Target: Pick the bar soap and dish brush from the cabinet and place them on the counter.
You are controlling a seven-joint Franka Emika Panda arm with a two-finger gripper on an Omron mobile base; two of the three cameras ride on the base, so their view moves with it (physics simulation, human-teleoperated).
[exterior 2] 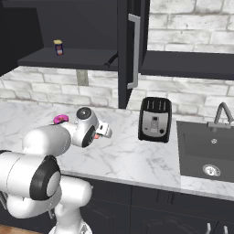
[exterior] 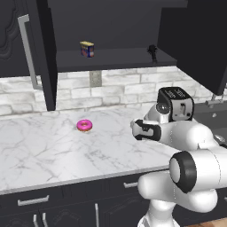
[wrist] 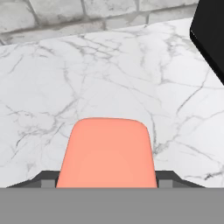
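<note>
1. The gripper (wrist: 107, 183) grasps the bar soap (wrist: 106, 153) above the countertop (exterior: 40, 150), right of the donut (exterior: 84, 125).
2. The dish brush (exterior: 152, 52) lies on the cabinet (exterior: 111, 60) shelf, well right of the box (exterior: 87, 48).

No legible text anywhere: the yellow-and-blue box (exterior: 87, 48) on the cabinet shelf (exterior: 115, 59) carries a label too small to read, and the toaster (exterior 2: 155, 119) front shows only blurred marks.

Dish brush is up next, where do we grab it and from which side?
Probably at the exposed handle of the dish brush, which juts past the cabinet shelf's front edge. Come in from the open front, jaws straddling the slim handle; the rounded head sits further back on the shelf.
</note>
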